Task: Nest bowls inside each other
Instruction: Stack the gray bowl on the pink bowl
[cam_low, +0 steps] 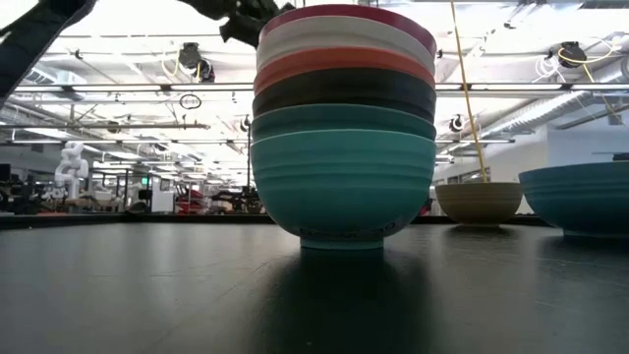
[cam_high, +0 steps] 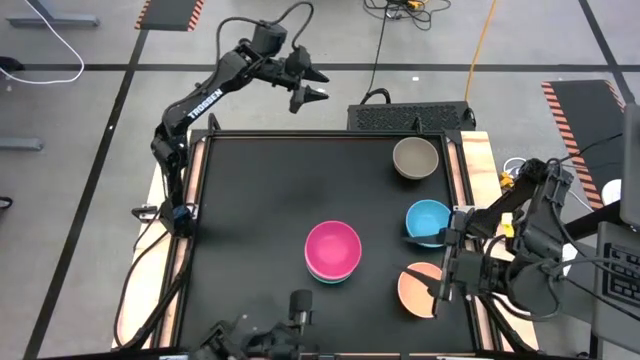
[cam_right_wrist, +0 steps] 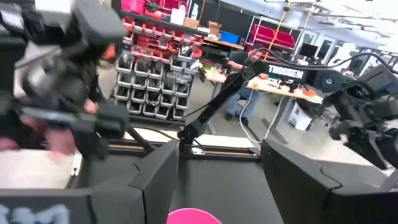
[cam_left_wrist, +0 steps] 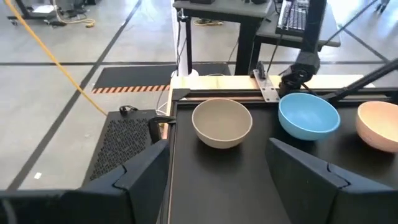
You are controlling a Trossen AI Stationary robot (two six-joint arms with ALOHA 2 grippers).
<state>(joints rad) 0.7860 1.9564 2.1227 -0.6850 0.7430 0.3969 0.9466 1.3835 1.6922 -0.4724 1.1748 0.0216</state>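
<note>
Several bowls sit nested in one stack mid-table, a turquoise one at the bottom on its foot and a magenta one on top. A grey-brown bowl, a blue bowl and a peach-orange bowl stand singly along the right side. My left gripper hangs open beyond the table's far edge, facing the grey-brown bowl. My right gripper is open at the right edge, above the gap between the blue and peach-orange bowls, pointing level toward the stack.
A black perforated box sits just past the far edge, right of my left gripper. Wooden rails border the black mat. Bare mat lies left of the stack. A person sits at a desk in the room beyond.
</note>
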